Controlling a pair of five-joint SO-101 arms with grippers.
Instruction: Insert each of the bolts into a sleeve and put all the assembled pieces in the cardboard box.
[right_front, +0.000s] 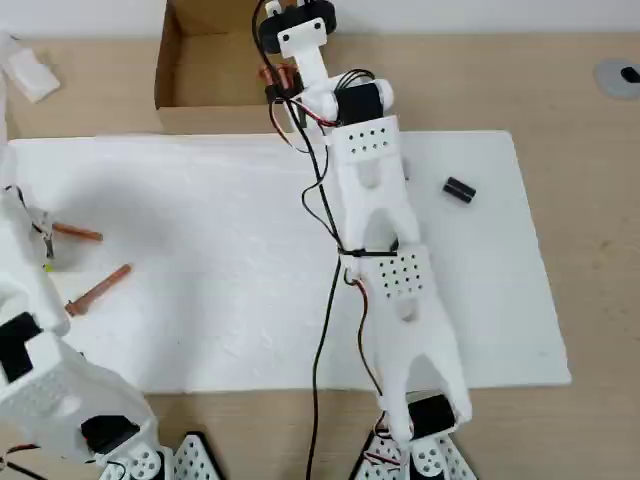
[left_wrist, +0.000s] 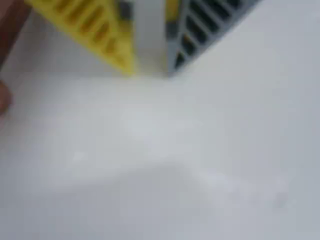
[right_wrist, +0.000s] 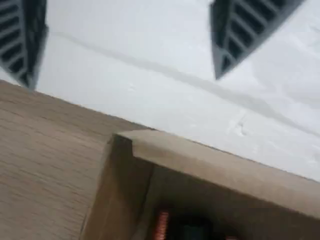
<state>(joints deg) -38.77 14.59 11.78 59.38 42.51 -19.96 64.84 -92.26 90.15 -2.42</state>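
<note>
Jaws: right gripper (right_wrist: 124, 79) released, spread above cardboard box (right_front: 210, 120) rim, 12 o'clock; left gripper (left_wrist: 150, 72) state undeterminable.

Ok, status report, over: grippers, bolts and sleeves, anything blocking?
Right gripper open at brown cardboard box corner. Left gripper low over white foam sheet. Two copper-coloured metal bolts, one black cylindrical sleeve loose on it. No obstruction seen.
</note>
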